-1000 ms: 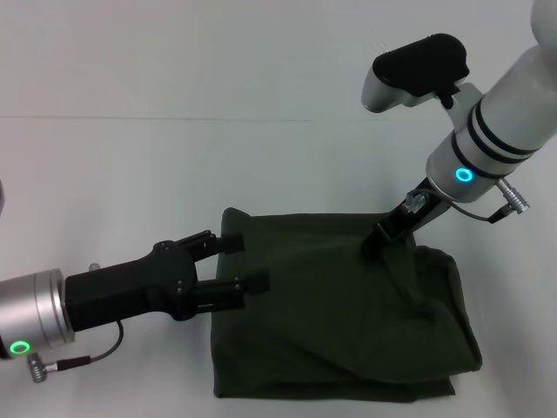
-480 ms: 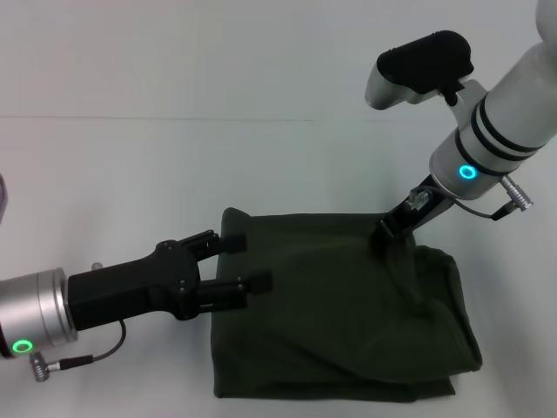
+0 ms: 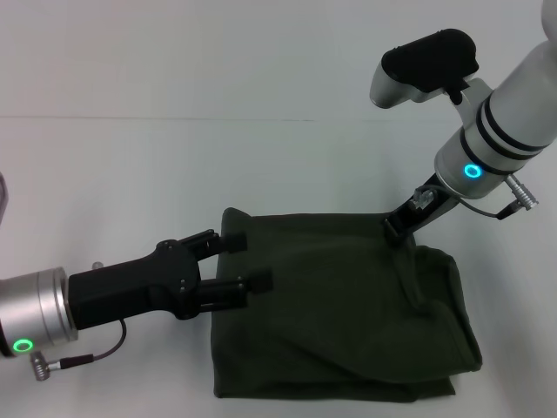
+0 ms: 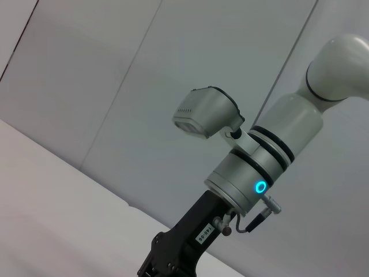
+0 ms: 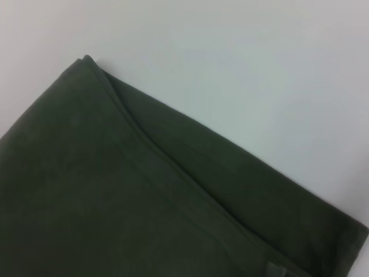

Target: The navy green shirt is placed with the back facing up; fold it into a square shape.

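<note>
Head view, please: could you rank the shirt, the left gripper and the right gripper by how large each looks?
1. The navy green shirt, by far the largest.
2. The left gripper, though it sits nearer the camera.
3. The right gripper, only partly visible.

table surface [image 3: 130, 174]: plain white, matte, fills the lower part of the head view and the pale area in the right wrist view [image 5: 259, 69]
back wall [image 3: 218, 52]: plain pale grey-white, meets the table along a faint straight line across the head view
wall panels [image 4: 115, 86]: pale grey, split by thin dark seams running diagonally in the left wrist view
table edge strip [image 4: 52, 196]: white, below the panels
</note>
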